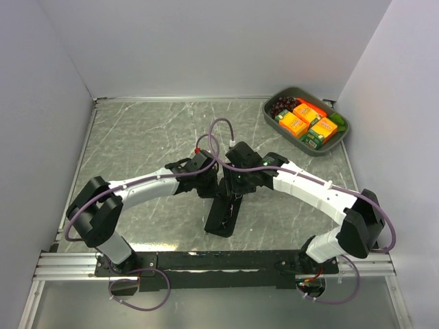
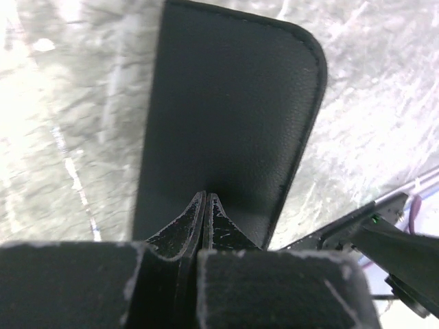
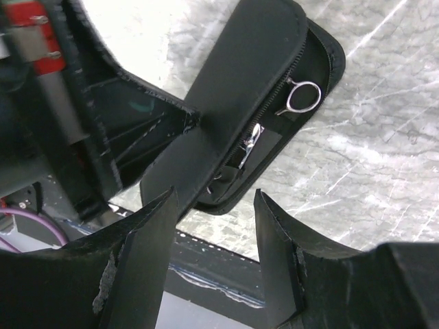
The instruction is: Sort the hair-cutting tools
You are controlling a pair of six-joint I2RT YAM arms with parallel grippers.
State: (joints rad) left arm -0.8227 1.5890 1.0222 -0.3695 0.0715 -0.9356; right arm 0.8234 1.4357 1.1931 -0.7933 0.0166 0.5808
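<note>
Over the middle of the surface (image 1: 137, 137), the left claw (image 2: 206, 205) is shut and empty at the outside of the lifted flap of the black zip case (image 3: 233, 89), while the right claw (image 3: 214, 197) hangs above with fingers apart. Inside the case, only one ring handle of the scissors (image 3: 304, 96) peeks out. The blades are hidden under the flap.

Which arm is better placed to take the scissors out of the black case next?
Right. The left hand is shut and empty at the outside of the case's flap. The right hand is open and empty, pointed toward the scissors showing in the gap.
</note>
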